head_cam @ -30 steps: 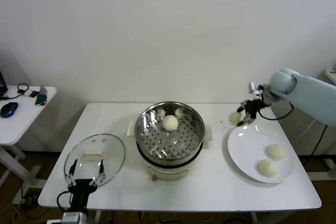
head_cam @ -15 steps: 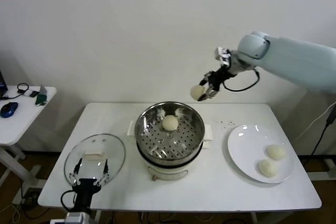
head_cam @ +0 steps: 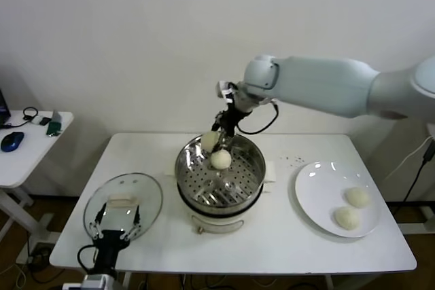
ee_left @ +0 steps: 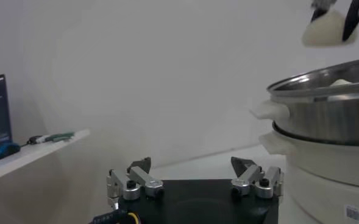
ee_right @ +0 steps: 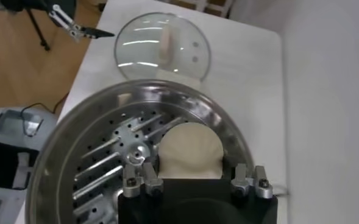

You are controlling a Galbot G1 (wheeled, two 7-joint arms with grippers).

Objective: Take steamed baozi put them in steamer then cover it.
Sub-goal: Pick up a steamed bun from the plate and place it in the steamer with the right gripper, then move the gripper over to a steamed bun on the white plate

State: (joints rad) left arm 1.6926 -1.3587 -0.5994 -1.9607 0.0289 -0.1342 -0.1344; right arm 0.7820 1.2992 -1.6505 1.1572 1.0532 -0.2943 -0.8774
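The steamer (head_cam: pixel 194 185) stands mid-table with one steamed baozi (head_cam: pixel 220 159) lying in it. My right gripper (head_cam: pixel 213 139) hangs over its far rim, shut on another baozi (head_cam: pixel 210 141). The right wrist view shows that bun (ee_right: pixel 188 151) between the fingers (ee_right: pixel 135 181), above the perforated basket (ee_right: pixel 88 158). In the left wrist view the same bun (ee_left: pixel 327 28) hangs above the steel wall (ee_left: pixel 325 115). Two more baozi (head_cam: pixel 357 197) (head_cam: pixel 346 218) lie on the white plate (head_cam: pixel 316 191). The glass cover (head_cam: pixel 122 207) lies flat at the front left. My left gripper (head_cam: pixel 114 227) waits open beside it.
A side table (head_cam: pixel 27 147) at far left holds a mouse and small items. The white wall runs close behind the main table. The cover (ee_right: pixel 162 52) also shows past the steamer in the right wrist view. Bare tabletop (head_cam: pixel 279 236) lies between steamer and plate.
My right arm has swung left from beside the plate, carrying the baozi up and across, and now holds it low over the steamer. The left gripper has hardly moved.
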